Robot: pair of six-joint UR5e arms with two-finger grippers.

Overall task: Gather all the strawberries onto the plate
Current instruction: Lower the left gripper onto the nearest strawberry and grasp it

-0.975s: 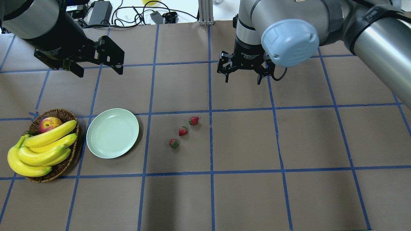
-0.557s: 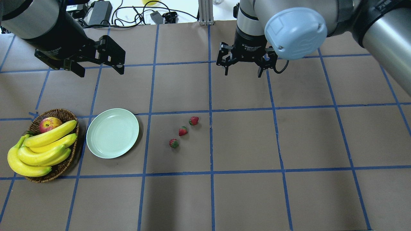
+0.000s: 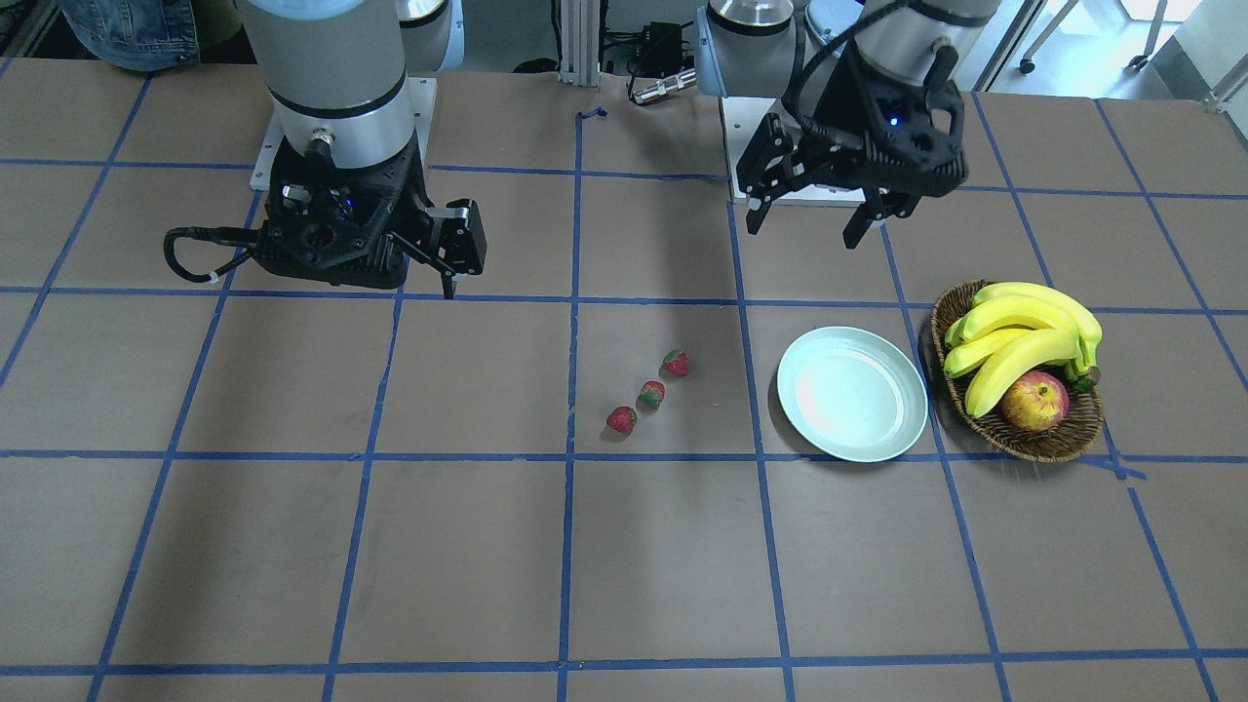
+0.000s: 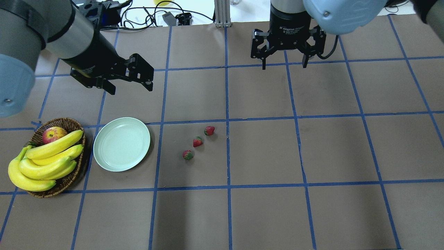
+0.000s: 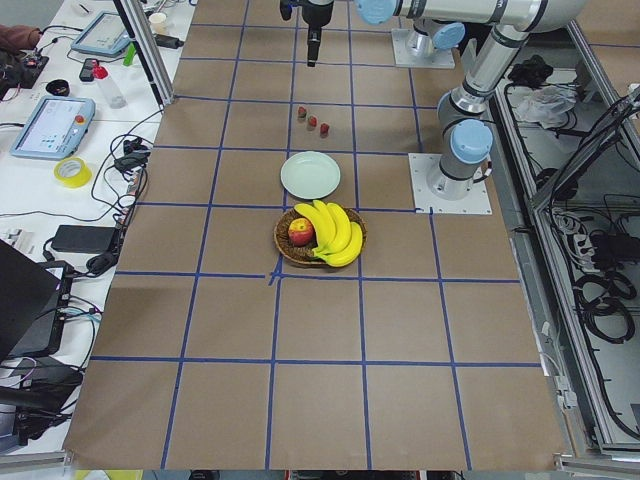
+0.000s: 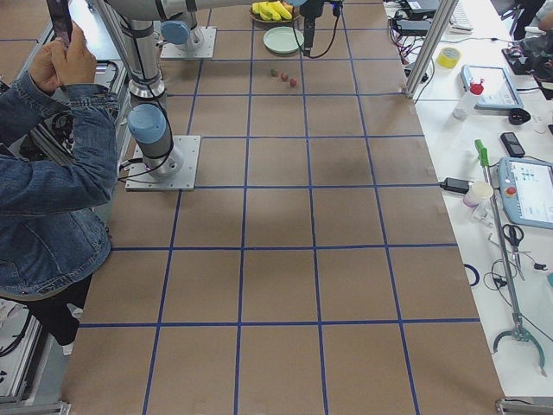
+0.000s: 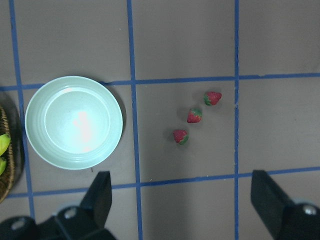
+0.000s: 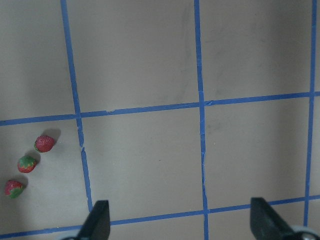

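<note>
Left wrist view: the basket (image 7: 5, 181) and bananas (image 7: 3, 143) are cut off by the left edge. The fingers (image 7: 101, 192) of the left gripper (image 7: 179, 173) run out at the bottom edge.

Right wrist view: the right gripper (image 8: 178, 201) is likewise cropped at the bottom edge.

Overhead view: the bananas cover the lower part of the apple (image 4: 52, 133).

Side views: the strawberries (image 5: 312, 121) are too small to show their caps.

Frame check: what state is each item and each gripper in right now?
strawberries: all three on the table, outside the plate
plate: empty, flat on the table
left gripper: open, empty, raised
right gripper: open, empty, raised
basket: holds bananas and an apple
</note>
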